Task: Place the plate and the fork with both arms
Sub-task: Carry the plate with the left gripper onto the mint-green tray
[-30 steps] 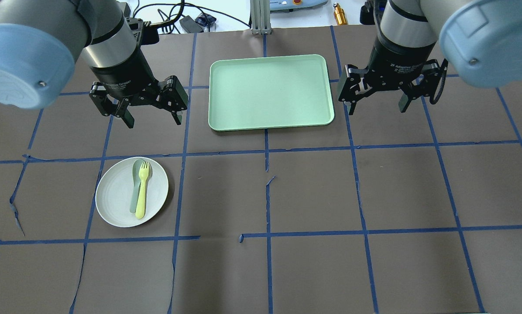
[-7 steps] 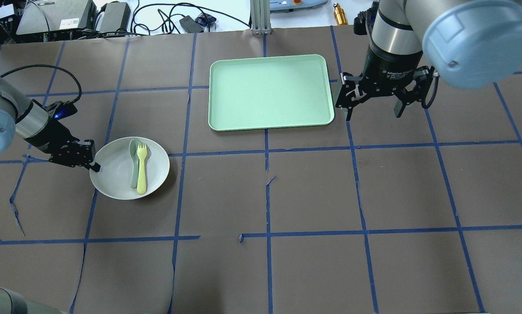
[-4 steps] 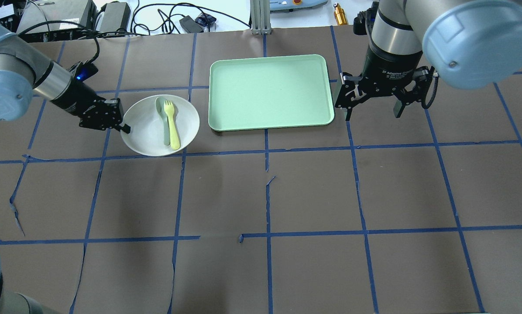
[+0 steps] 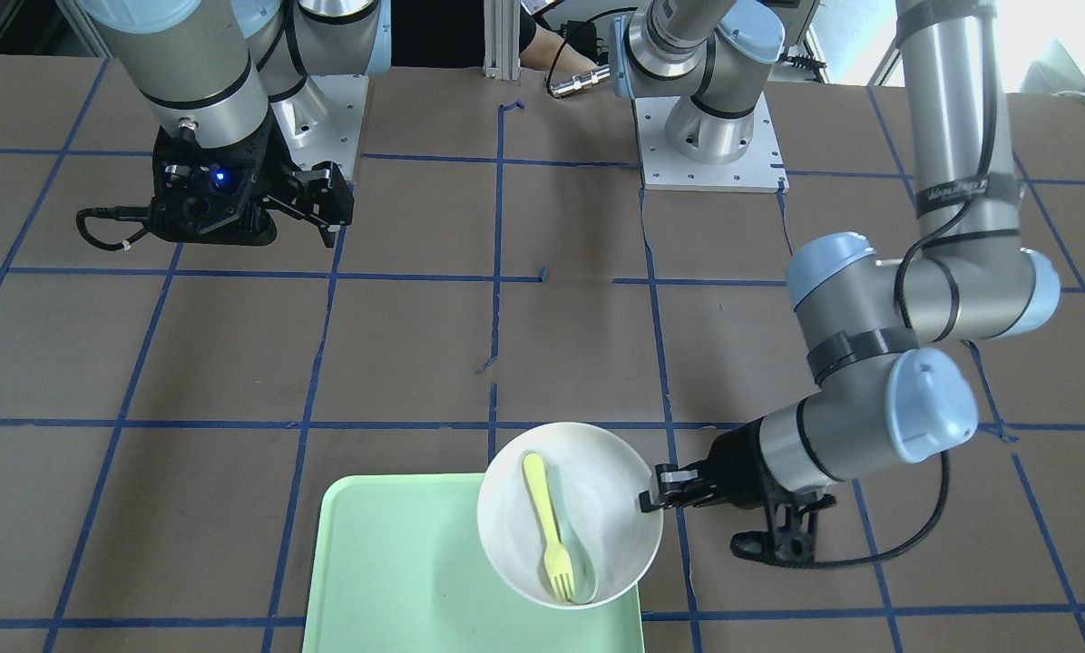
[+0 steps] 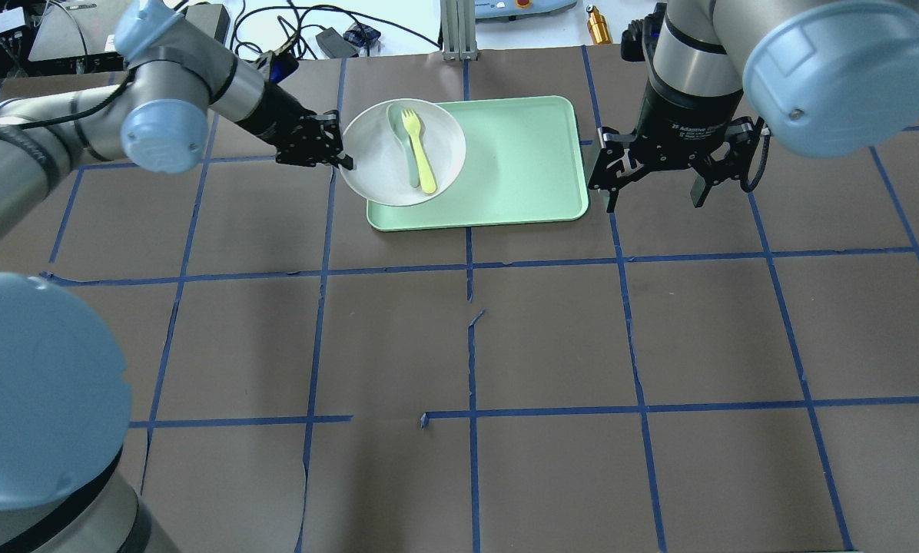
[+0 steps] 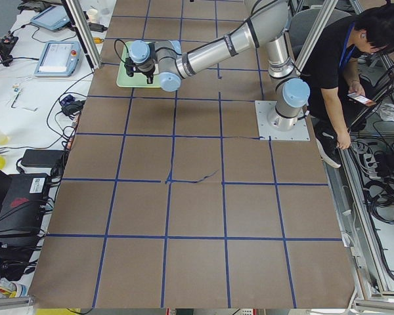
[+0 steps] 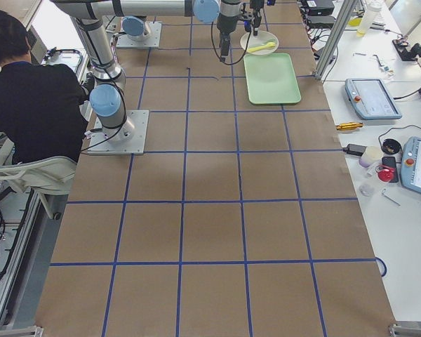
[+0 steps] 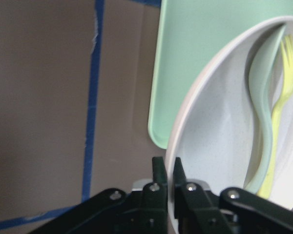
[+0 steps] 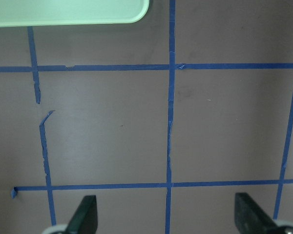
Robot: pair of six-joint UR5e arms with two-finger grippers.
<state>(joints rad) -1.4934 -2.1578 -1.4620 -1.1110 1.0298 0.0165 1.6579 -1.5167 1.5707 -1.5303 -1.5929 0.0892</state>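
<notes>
The white plate (image 5: pixel 375 157) is over the left part of the mint-green tray (image 5: pixel 513 153) and juts past the tray's left edge. I cannot tell whether it touches the tray. The yellow fork (image 5: pixel 423 160) lies on the plate beside a grey-green spoon (image 5: pixel 400 127). My left gripper (image 5: pixel 343 157) is shut on the plate's left rim. The left wrist view shows its fingers pinching the rim, with the plate (image 8: pixel 219 161) and fork (image 8: pixel 278 112) above. My right gripper (image 5: pixel 653 201) is open and empty, just right of the tray.
In the front-facing view the plate (image 4: pixel 610 517) covers the tray's (image 4: pixel 388 562) corner nearest the left arm. Cables and devices lie beyond the table's far edge. A person (image 6: pixel 354 59) sits behind the robot bases. The brown table has blue tape lines.
My left arm has carried the plate, with fork and spoon on it, away from the robot and to the right, from the table to above the tray's left side. The right arm has hardly moved.
</notes>
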